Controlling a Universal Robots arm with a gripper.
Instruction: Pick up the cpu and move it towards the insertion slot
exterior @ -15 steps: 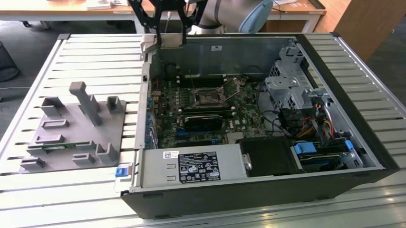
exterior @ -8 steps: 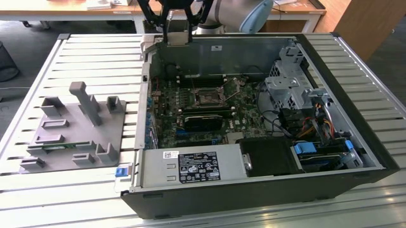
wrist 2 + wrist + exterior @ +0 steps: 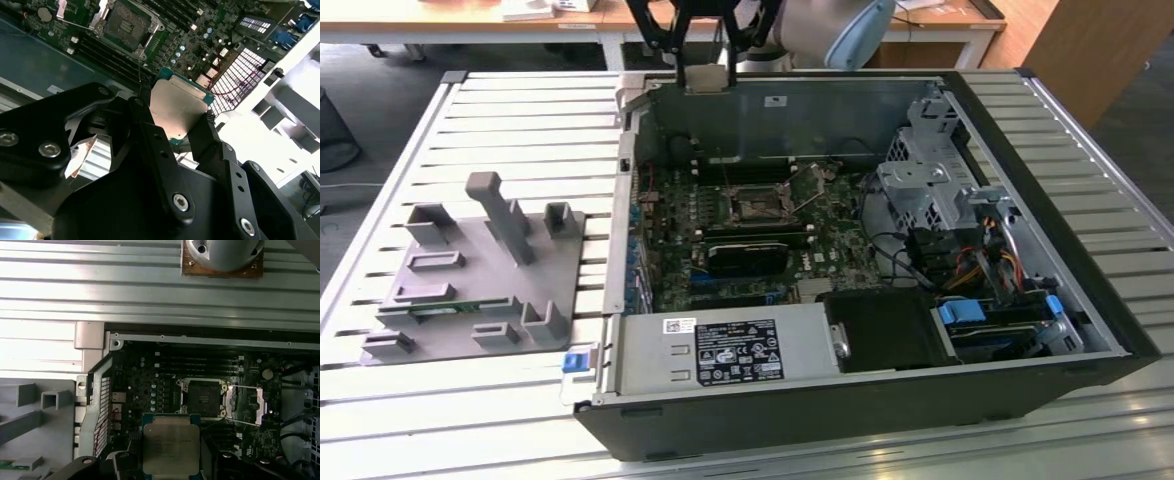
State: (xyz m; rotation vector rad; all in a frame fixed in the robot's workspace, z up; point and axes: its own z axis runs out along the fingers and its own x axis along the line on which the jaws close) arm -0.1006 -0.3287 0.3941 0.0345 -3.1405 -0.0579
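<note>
My gripper (image 3: 704,72) hangs over the far wall of the open computer case, shut on the cpu (image 3: 704,79), a small flat square chip with a silvery top. In the second wrist view the cpu (image 3: 176,106) sits clamped between the two black fingers (image 3: 150,137). The first wrist view has the cpu (image 3: 171,444) just short of the insertion slot (image 3: 202,396), whose metal frame stands swung open beside it. The insertion slot (image 3: 754,204) lies on the motherboard in the middle of the case, well below the gripper, and it appears again in the second wrist view (image 3: 127,22).
The black case (image 3: 854,425) lies open on a slatted metal table (image 3: 520,110). Inside are a power supply (image 3: 720,352), a drive cage (image 3: 934,185) and loose cables (image 3: 921,255). A grey plastic tray (image 3: 460,285) with upright posts stands at the exterior view's left.
</note>
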